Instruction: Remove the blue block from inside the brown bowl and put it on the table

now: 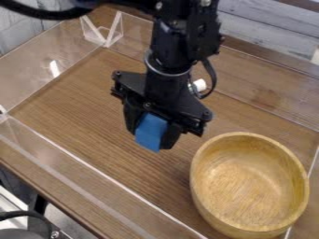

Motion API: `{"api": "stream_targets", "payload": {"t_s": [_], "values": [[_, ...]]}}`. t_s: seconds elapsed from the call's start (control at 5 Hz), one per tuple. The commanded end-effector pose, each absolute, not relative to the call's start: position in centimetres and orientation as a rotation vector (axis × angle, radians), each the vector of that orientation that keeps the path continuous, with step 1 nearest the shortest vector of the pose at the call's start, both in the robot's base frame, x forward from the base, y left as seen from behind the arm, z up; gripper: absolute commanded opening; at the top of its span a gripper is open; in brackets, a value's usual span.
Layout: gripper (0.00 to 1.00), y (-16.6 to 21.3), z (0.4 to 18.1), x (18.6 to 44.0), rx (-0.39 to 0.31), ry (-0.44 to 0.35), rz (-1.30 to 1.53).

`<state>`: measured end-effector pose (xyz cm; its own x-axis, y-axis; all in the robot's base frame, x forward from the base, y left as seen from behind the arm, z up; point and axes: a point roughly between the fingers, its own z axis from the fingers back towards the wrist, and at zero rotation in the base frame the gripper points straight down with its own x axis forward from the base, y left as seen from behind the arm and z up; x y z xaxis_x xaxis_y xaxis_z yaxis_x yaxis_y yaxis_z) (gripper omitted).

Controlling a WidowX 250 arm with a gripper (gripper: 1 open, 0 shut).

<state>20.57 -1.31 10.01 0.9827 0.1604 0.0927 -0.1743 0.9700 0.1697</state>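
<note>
Fingers (152,123) pinch the blue block (151,133) over the bench (88,121); if we open too high, it could drop, bounce and tip toward the bowl (200,187).

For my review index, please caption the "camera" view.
Black gripper closed on the blue block over the wooden table, beside the brown bowl.

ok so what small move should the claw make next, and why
Probably ease down a little, then let go: the claw grips the blue block, already clear of the bowl, with bare table beside it, though the gap beneath the block is hard to judge.
</note>
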Motion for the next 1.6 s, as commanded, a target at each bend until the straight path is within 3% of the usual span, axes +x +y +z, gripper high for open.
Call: {"api": "stream_targets", "payload": {"t_s": [0.0,1.0,1.2,1.4], "values": [[0.00,-0.9,9.9,21.2,0.178,-0.101,0.171],[0.00,-0.2,7.4,21.8,0.183,-0.065,0.168],[1.00,-0.1,7.1,21.9,0.181,-0.058,0.170],[1.00,0.1,7.0,22.1,0.180,-0.052,0.168]]}}
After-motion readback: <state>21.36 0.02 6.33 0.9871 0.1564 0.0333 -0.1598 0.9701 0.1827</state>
